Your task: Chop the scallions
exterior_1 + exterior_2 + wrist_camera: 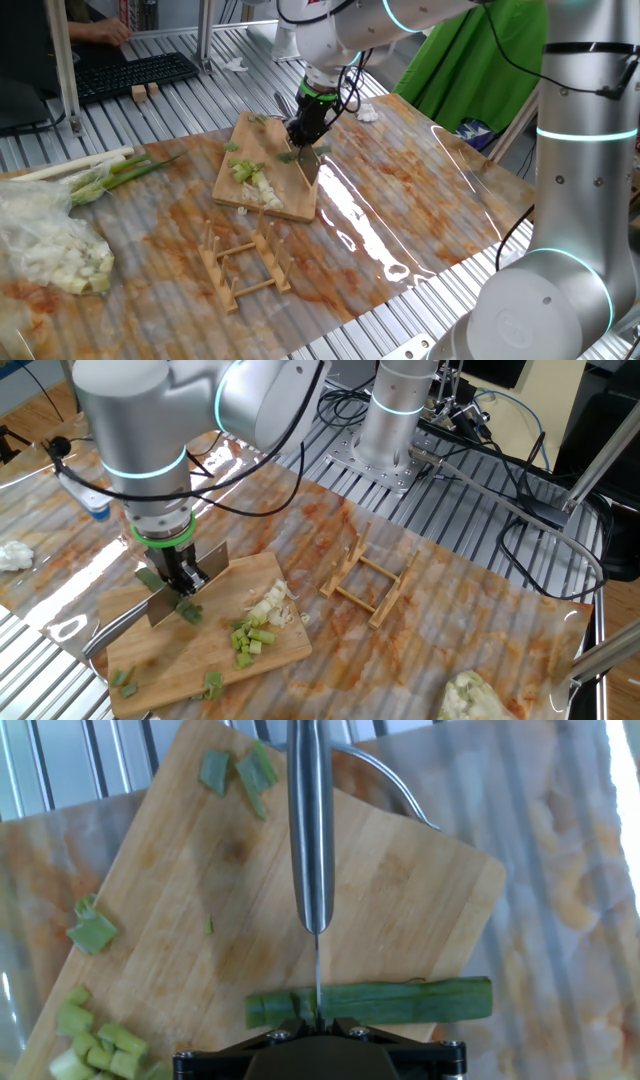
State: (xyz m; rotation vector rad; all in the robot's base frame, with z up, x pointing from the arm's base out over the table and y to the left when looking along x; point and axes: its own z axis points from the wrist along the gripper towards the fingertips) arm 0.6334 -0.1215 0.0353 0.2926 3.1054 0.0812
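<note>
Most chopping is looking done: cut scallions (262, 622) are lying on the cutting board (288, 205), while the tool (180, 586), clenching a knife (311, 830), is apparently slicing 1 remaining green piece (400, 1001).

Bright, even overhead light throws white glare on the glossy table cover (400, 235); all views stay sharp.

A robotics lab, not a kitchen: the slatted aluminium table (150, 110) carries a computer keyboard (135, 75), a bolted robot base (385, 445) trails bundled cables (480, 430), and a green cloth backdrop (480, 70) hangs behind.
</note>
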